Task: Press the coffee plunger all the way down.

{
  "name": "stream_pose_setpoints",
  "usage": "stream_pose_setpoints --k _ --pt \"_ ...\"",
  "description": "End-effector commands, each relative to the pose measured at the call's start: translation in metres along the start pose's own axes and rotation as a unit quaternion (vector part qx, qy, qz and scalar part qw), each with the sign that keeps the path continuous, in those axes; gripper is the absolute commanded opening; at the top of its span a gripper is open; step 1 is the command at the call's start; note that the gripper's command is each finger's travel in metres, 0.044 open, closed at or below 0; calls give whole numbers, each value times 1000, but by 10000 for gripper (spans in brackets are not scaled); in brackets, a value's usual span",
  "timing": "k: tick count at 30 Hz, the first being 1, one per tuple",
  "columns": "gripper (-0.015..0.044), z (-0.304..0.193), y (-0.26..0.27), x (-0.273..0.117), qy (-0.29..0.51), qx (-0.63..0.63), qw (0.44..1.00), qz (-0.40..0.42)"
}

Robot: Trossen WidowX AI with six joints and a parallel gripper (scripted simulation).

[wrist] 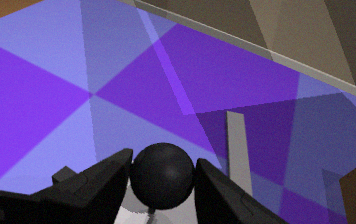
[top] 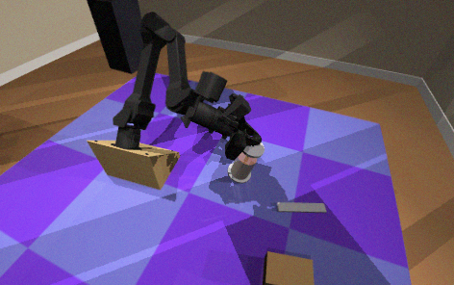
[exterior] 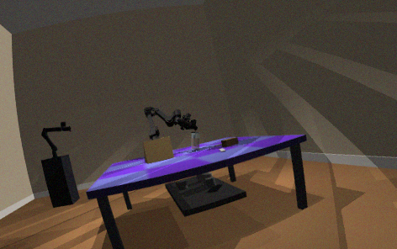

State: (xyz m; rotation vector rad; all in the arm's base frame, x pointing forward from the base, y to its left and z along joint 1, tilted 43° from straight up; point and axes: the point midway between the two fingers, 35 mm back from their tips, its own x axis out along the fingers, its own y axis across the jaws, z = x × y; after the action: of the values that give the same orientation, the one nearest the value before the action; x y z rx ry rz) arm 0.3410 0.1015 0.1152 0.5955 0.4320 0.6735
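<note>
tool | partly closed | gripping plunger knob | both fingers touching

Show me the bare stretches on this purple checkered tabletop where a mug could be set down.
Room shows on the near left, in front of the tan wedge-shaped block, and at the far right beyond the flat grey strip. It is crowded at the centre: the gripper is shut on the black ball knob of the glass coffee press. The brown box takes the near edge.
</note>
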Motion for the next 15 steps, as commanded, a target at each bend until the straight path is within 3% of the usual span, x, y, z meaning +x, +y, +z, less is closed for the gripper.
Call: stream_pose_setpoints --k 1,15 --pt "127 -3 0 2 7 6 1000 1" --pt "127 0 0 1 1 1 1000 0"
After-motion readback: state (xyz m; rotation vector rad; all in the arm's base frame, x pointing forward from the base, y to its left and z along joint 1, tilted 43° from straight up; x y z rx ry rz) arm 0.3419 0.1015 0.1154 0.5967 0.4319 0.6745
